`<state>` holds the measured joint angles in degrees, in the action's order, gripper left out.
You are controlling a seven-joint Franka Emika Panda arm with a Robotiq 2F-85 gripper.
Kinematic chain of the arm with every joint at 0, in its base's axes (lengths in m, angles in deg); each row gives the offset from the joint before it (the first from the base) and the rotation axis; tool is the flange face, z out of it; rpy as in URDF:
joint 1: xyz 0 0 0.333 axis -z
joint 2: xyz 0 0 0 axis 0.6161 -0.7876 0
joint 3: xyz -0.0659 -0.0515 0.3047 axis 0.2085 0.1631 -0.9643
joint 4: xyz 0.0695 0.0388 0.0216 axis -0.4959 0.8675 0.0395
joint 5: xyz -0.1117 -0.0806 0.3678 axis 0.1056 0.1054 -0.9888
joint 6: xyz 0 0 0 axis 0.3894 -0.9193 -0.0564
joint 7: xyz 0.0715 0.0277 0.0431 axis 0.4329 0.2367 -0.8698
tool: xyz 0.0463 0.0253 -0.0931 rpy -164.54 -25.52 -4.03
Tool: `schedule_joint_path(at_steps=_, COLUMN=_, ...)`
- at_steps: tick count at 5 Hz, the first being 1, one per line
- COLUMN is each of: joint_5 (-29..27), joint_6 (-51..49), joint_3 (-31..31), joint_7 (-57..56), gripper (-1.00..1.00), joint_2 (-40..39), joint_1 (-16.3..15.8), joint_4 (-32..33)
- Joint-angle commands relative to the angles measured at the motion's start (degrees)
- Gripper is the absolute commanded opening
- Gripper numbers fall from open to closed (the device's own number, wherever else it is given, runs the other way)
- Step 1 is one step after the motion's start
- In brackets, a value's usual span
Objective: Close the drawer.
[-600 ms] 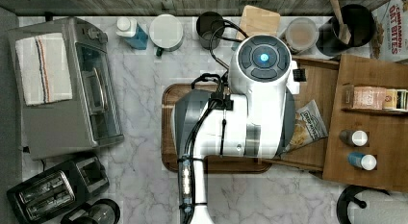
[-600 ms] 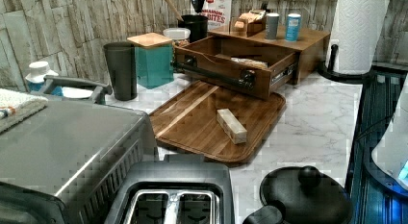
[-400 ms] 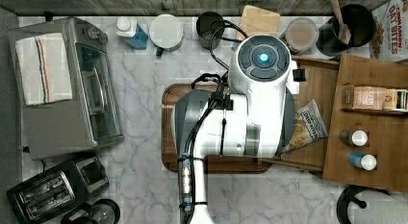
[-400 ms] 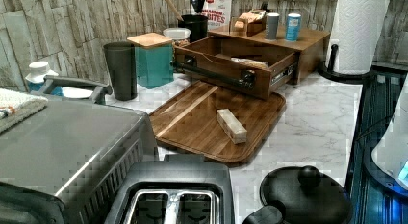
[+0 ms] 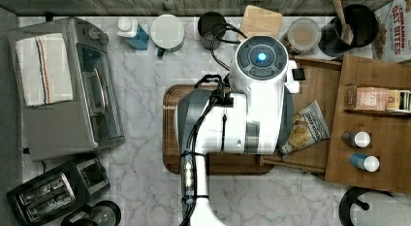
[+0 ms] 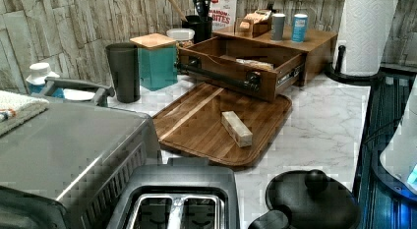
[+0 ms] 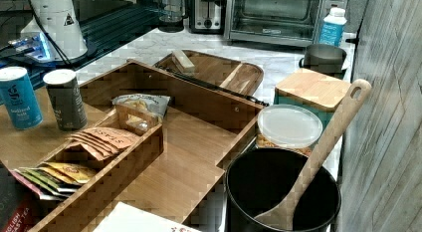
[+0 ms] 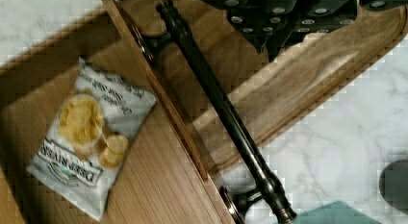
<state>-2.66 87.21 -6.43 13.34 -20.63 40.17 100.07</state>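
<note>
Drawer (image 6: 231,67): pulled out of the cabinet (image 6: 314,44), standing open over the marble surface (image 6: 319,126) — its front panel is seen at the tray's (image 6: 196,126) far edge in the left view.
Handle (image 8: 221,108): a dark metal bar fixed across the drawer front on two round mounts.
Chip bag (image 8: 89,137): laid flat on the drawer floor, just behind the front panel; also seen in the top view (image 5: 305,129).
Arm (image 5: 252,104): held above the tray and the drawer front in the top view, covering most of both.
Jaws: dark parts of the gripper (image 8: 288,15) are seen above the tray, near the handle — they are nearly closed.
Block (image 6: 236,128): a pale wooden piece lying on the tray, apart from the drawer.
Cabinet top: two canisters (image 7: 40,97) and a rack of packets (image 7: 94,147) are carried on it.
</note>
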Motion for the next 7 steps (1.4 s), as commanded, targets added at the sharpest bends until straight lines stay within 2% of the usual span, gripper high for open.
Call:
schedule_joint_path(at_steps=1, joint_5=4.5, joint_6=5.6, joint_3=-2.1, joint_7=-11.7, gripper=-1.00, joint_2=-1.9, joint_1=-2.0, joint_4=2.1)
schedule_joint_path(at_steps=3, joint_5=8.1, joint_6=7.7, joint_3=-3.1, joint_7=-9.5, gripper=-1.00, joint_2=-5.4, joint_1=-4.2, joint_4=2.2)
schedule_joint_path(at_steps=4, joint_5=9.4, joint_6=12.5, joint_3=-3.6, joint_7=-8.0, gripper=-1.00, joint_2=-6.0, joint_1=-4.1, joint_4=5.0)
schedule_joint_path(at_steps=7, joint_5=7.1, joint_6=23.1, joint_3=-1.3, joint_7=-10.7, gripper=-1.00, joint_2=-10.2, joint_1=-5.1, joint_4=10.0)
